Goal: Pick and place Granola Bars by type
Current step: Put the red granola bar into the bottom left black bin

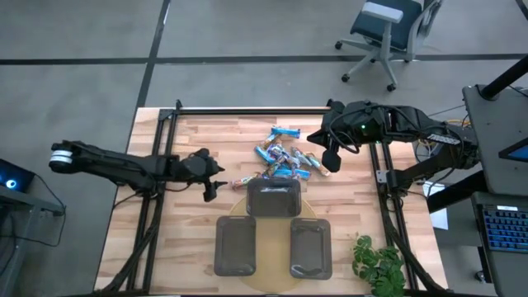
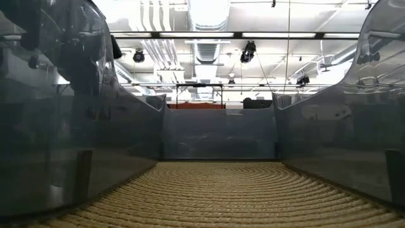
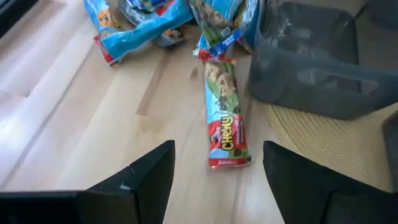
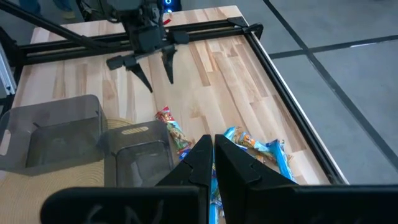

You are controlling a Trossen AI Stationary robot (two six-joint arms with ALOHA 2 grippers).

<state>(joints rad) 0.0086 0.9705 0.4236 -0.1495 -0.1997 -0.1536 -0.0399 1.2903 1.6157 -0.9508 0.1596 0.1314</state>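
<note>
Now the left claw (image 1: 212,183), partly open and empty, lines up on the bar (image 3: 226,118) at the pile's nine o'clock, needing only to drop and close.

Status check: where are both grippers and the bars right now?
Left gripper open, lined up on lone Chewy bar. Right gripper shut, above the bar pile. Trays empty. Nothing blocking.

We reach our dark left arm in from the table's left edge, its black two-finger left gripper (image 1: 213,186) held low over the wood with the fingers (image 3: 146,180) spread partway apart and nothing between them. Our dark right arm hangs over the table's far right, its black right gripper (image 1: 330,162) pressed shut, empty.
</note>
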